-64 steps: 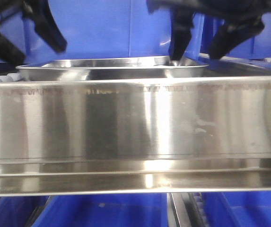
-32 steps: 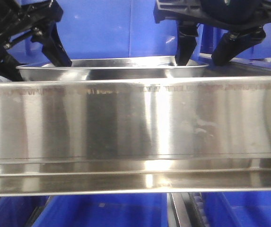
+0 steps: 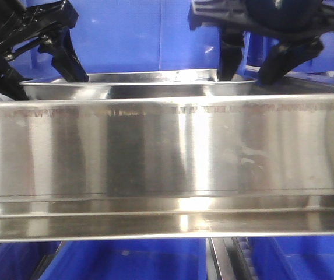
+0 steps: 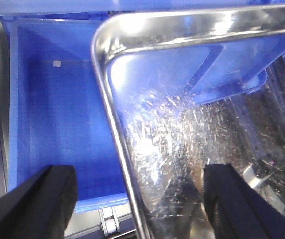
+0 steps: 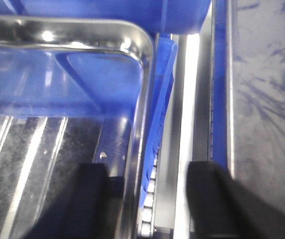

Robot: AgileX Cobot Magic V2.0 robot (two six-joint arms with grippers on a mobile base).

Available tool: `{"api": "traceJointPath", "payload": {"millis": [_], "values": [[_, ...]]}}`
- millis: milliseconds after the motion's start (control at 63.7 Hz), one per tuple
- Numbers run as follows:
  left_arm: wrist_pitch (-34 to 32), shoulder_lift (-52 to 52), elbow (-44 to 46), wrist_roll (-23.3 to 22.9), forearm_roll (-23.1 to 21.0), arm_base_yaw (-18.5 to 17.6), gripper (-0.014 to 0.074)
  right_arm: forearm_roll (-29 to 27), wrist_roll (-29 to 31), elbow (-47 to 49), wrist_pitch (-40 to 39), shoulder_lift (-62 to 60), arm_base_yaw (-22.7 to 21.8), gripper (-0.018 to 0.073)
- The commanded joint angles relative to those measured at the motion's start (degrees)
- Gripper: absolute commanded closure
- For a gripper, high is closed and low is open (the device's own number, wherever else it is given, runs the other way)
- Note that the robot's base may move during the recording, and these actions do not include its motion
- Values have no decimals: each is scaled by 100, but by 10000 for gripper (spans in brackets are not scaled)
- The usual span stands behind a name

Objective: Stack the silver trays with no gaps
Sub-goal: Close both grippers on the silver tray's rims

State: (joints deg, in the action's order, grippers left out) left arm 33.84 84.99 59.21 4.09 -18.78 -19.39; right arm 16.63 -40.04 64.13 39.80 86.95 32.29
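Observation:
A silver tray (image 3: 137, 87) lies on the shelf behind the steel rail; I cannot tell if another is nested in it. My left gripper (image 3: 41, 79) is open at the tray's left end. In the left wrist view the left gripper (image 4: 140, 204) straddles the tray's rim (image 4: 113, 129), one finger (image 4: 38, 204) outside over the blue bin and the other inside the tray. My right gripper (image 3: 243, 76) is open at the right end. In the right wrist view the right gripper (image 5: 154, 199) straddles the tray's rim (image 5: 141, 114), one finger (image 5: 90, 199) inside the tray.
A broad steel shelf rail (image 3: 167, 151) fills the front view below the tray. Blue plastic bins stand behind (image 3: 132, 35), beside the tray (image 4: 57, 124) and below (image 3: 126, 259). A roller track (image 5: 149, 199) and a grey panel (image 5: 261, 99) run right of the tray.
My left gripper has come in and down to the tray's left end, its inner finger now inside the rim. My right gripper has shifted slightly. The tray has not moved.

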Motion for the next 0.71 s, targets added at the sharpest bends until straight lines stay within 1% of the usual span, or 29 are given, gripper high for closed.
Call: {"api": "traceJointPath", "payload": {"millis": [0,330,424,502,612,691], "values": [[-76,-7,39,-26,-1,11,174,19,59,45,-9,78,31,388],[-53,-7,39,-26,118,35,176,-88,114,45,-101,203,159,387],[-42,-7,39,-160,146,44,195,-96,114,45,-86,203,159,388],[-42,-7,39,-164,146,44,237,-96,114,45,-66,203,159,389],[-20,-7,39,-164,146,44,344,-96,114,45,-42,203,159,389],[31,-7,39,-164,146,44,400,-96,114,45,-42,203,159,389]]}}
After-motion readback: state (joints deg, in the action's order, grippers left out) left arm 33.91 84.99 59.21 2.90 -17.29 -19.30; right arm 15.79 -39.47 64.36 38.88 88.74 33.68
